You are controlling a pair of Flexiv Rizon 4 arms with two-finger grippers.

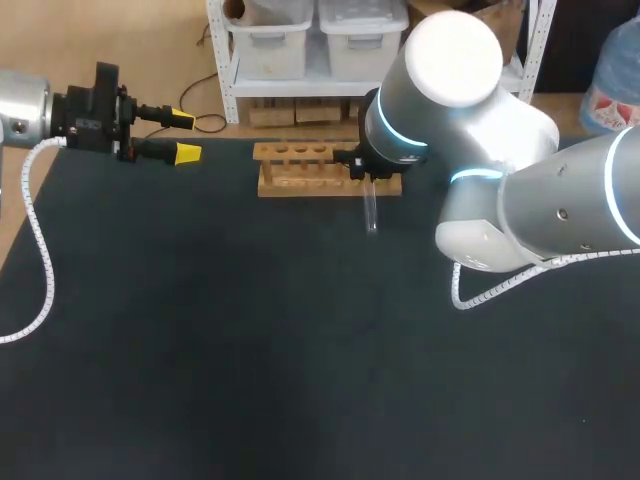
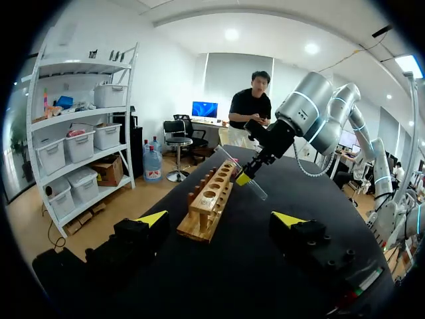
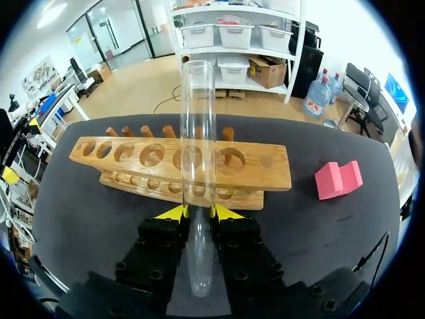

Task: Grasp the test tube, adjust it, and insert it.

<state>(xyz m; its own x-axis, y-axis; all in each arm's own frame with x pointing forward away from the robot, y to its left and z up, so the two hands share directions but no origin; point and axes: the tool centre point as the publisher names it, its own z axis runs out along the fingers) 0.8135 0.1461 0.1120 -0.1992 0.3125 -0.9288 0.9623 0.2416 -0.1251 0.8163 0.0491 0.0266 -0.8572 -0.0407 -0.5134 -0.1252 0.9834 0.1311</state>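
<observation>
Head view: the right pincer (image 1: 358,168) holds the test tube (image 1: 370,210) just beside the wooden rack (image 1: 300,170). It is grasped but not yet inserted.

Left wrist view: the left pincer (image 2: 220,219) stands wide apart and empty, facing the rack.

Right wrist view: the right pincer's yellow tips are clamped on the tube. Adjusting and inserting it are likely still to do.

The test tube (image 3: 198,133) is clear, the rack (image 3: 242,178) honey-brown wood (grain showing). The block (image 3: 339,179) is pink, the table (image 1: 250,350) black.
</observation>
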